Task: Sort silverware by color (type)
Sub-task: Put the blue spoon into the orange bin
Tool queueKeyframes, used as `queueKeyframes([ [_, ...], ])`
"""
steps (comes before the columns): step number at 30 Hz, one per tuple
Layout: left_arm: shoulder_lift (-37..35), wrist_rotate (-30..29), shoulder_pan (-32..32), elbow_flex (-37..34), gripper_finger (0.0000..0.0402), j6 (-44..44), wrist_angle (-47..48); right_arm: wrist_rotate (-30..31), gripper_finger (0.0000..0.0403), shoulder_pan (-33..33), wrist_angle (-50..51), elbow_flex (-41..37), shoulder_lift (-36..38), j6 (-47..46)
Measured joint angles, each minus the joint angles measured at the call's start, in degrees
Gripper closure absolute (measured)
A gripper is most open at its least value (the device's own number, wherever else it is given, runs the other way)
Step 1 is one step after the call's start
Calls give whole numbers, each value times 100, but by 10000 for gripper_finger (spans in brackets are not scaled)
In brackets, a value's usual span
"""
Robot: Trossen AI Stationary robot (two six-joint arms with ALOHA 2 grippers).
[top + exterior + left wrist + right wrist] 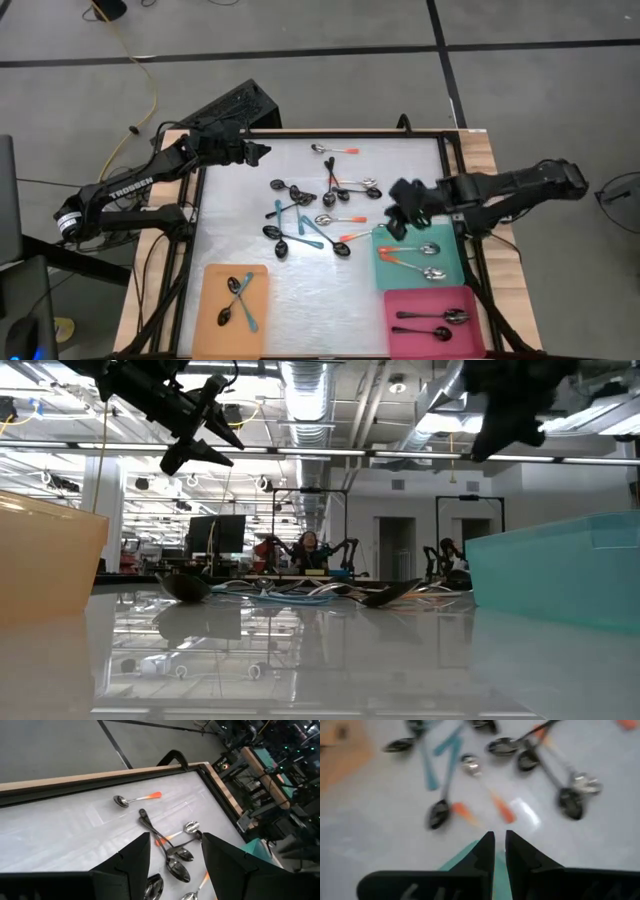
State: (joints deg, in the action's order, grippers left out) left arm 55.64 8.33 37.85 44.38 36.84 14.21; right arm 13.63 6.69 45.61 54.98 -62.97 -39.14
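Several spoons (pixel 320 205) lie loose on the white mat in the middle of the table, with teal, orange or plain dark handles. One orange-handled spoon (pixel 335 150) (pixel 136 799) lies alone near the far edge. My left gripper (pixel 255 152) (pixel 175 840) hangs open above the mat's far left part, left of that spoon. My right gripper (pixel 400 205) (pixel 500 837) is shut and empty, in the air over the far left corner of the teal tray (pixel 452 262) (pixel 465 857), right of the loose spoons (pixel 470 795).
An orange tray (pixel 215 320) at the near left holds teal-handled spoons. The teal tray holds orange-handled spoons (pixel 415 258). A pink tray (pixel 410 330) at the near right holds dark spoons. A black frame (pixel 450 150) borders the mat. The near middle of the mat (pixel 320 300) is bare.
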Motion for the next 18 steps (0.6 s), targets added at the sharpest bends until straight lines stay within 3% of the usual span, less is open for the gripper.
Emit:
queueKeyframes([
  [5, 0, -74, -1, 0, 239, 4, 18, -23, 322, -904, -276, 0, -334, 911],
  [9, 0, -265, 1, 0, 239, 6, 53, -417, 291, -1417, -832, 0, -763, 1513],
  [14, -1, -155, -82, 0, 239, -280, 67, -1183, 249, -1719, -1615, 0, -1459, 1838],
  [18, 4, -131, -507, 0, 239, -1038, 282, -1253, 231, -1727, -2063, 0, -1994, 1824],
])
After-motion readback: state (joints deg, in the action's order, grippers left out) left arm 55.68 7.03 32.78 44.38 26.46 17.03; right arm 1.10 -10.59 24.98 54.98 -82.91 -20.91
